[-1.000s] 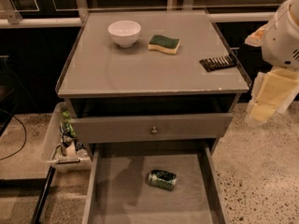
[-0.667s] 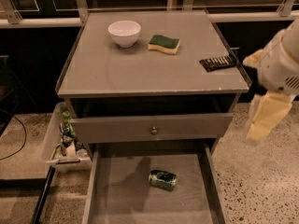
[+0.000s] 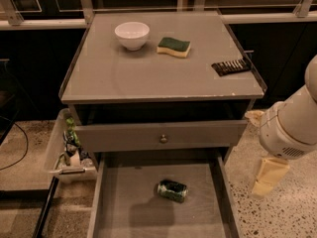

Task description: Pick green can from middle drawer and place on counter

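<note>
The green can [image 3: 172, 190] lies on its side on the floor of the open middle drawer [image 3: 124, 207], a little right of the middle. The counter [image 3: 158, 76] is the grey top of the cabinet above it. My gripper [image 3: 268, 179] hangs from the white arm at the right of the cabinet, outside the drawer's right wall. It is at about the height of the drawer, well to the right of the can and apart from it. It holds nothing that I can see.
On the counter stand a white bowl [image 3: 132, 34], a green-and-yellow sponge [image 3: 174, 46] and a dark flat packet [image 3: 231, 66] near the right rim. A shut drawer front with a round knob [image 3: 163, 138] overhangs the open drawer. A white bin [image 3: 62, 155] sits on the floor at the left.
My arm and gripper have come down along the right side of the cabinet, from counter height to drawer height. The can has not moved.
</note>
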Motion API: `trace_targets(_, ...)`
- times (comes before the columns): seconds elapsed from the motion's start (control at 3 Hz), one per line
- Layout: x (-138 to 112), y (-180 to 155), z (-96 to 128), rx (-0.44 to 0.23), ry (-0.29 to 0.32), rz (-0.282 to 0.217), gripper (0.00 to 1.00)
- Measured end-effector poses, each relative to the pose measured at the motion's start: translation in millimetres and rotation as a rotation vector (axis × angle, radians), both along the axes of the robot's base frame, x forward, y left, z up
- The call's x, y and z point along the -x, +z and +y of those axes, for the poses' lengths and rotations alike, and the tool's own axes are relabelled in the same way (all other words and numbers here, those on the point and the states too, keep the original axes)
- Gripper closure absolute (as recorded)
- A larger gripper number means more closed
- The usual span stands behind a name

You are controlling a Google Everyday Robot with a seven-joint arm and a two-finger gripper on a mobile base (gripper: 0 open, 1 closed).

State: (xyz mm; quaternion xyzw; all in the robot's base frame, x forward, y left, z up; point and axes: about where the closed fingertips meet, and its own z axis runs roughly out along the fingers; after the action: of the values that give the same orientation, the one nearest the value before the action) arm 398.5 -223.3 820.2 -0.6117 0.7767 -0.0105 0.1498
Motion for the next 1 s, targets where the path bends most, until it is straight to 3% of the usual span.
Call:
trace_targets(0.33,0.0,0.0,0.0,0.000,0.000,0.000,0.00)
trace_targets(0.67,5.1,-36.8,14.0,-0.043,0.002,0.037,0.00)
trace_targets(1.0,7.7,-96.6,37.9,-0.102,0.019,0.077,0.00)
